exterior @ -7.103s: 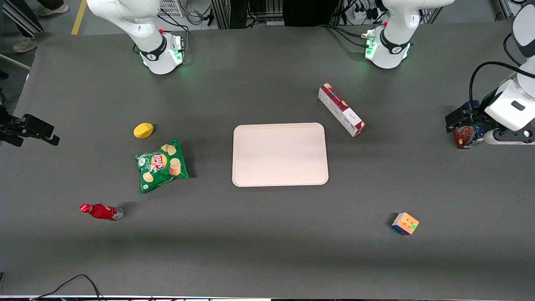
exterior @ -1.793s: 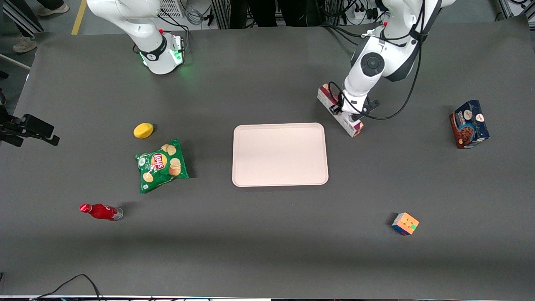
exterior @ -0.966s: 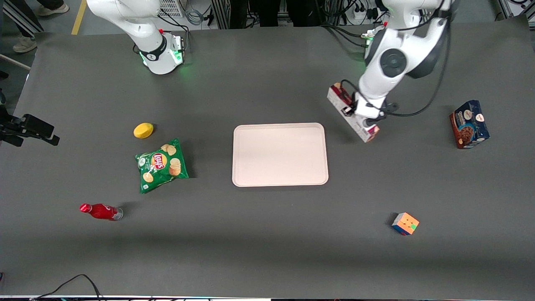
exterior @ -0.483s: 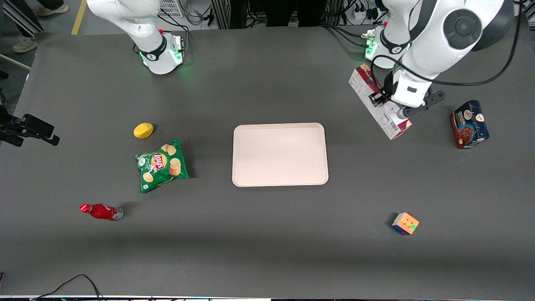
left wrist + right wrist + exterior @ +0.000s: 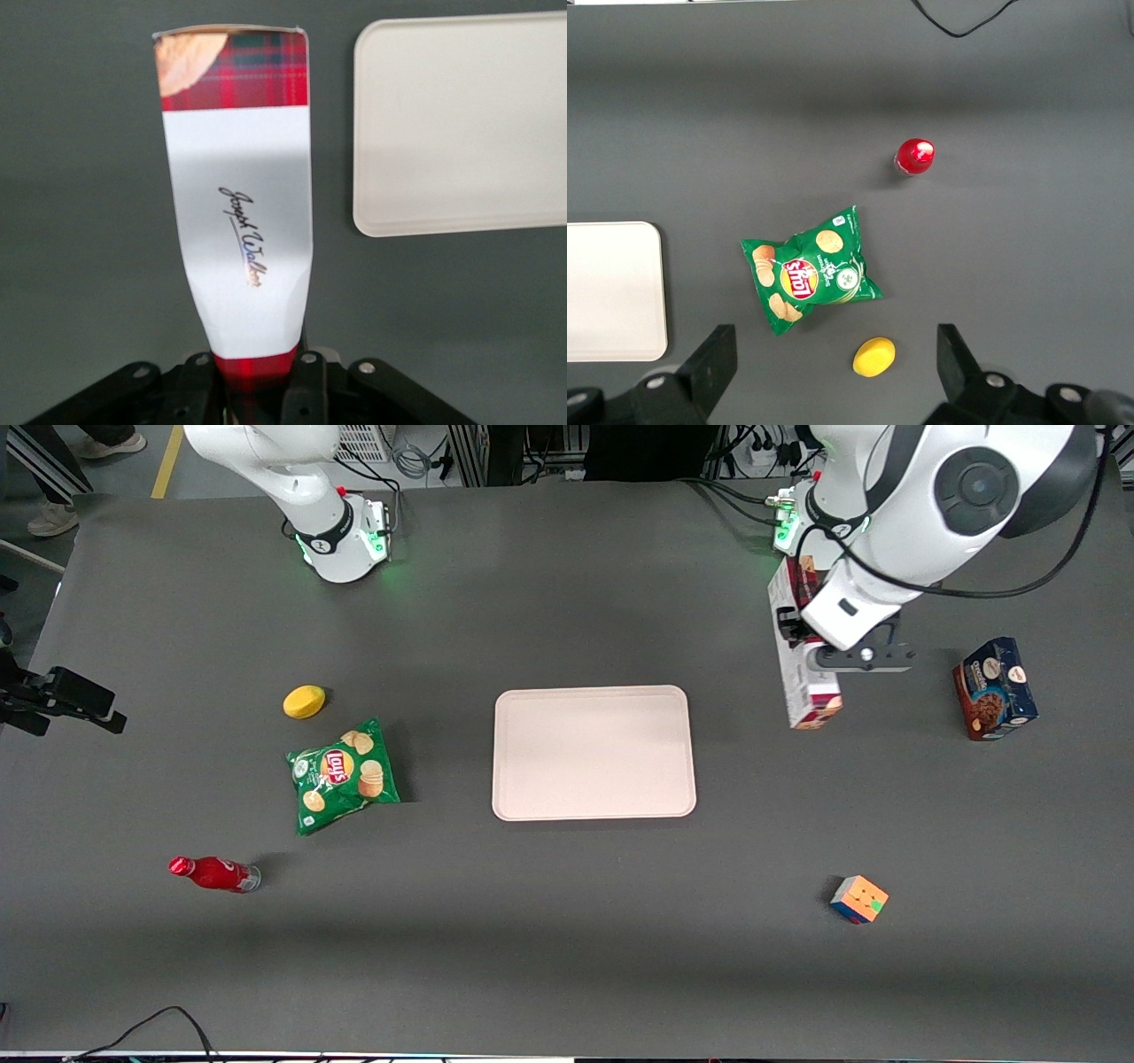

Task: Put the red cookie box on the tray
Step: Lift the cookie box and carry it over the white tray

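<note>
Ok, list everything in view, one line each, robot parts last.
cookie box: 1, dark-red plaid with white panel, held in the air above the table between the tray and the blue box, not over the tray
tray: 1, pale pinkish cream, mid-table, nothing on it
blue box: 1, dark blue, toward the working arm's end
cube: 1, multicoloured, nearer the front camera than the tray
chip bag: 1, green, toward the parked arm's end
lemon: 1, yellow, just farther from the camera than the bag
bottle: 1, red, lying down, nearer the camera than the bag
gripper: 2, black, one shut on one end of the cookie box
</note>
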You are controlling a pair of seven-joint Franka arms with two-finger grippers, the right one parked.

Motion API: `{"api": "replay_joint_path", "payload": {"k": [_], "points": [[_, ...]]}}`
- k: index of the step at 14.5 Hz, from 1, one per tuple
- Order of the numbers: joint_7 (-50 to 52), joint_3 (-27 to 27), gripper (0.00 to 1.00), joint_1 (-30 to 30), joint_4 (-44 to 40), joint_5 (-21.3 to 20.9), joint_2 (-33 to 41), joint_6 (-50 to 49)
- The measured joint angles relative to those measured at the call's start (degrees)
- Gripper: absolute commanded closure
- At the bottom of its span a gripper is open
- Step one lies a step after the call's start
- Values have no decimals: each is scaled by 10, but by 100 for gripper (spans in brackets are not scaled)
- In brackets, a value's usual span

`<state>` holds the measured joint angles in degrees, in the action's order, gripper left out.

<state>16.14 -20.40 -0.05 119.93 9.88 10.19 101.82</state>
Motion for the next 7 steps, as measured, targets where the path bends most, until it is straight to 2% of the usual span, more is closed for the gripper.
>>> {"api": "replay_joint_path", "payload": {"k": [3, 7], "points": [[-12, -47, 97, -3, -27, 0, -44, 19], [32, -94, 97, -7, -38, 0, -107, 89]]}}
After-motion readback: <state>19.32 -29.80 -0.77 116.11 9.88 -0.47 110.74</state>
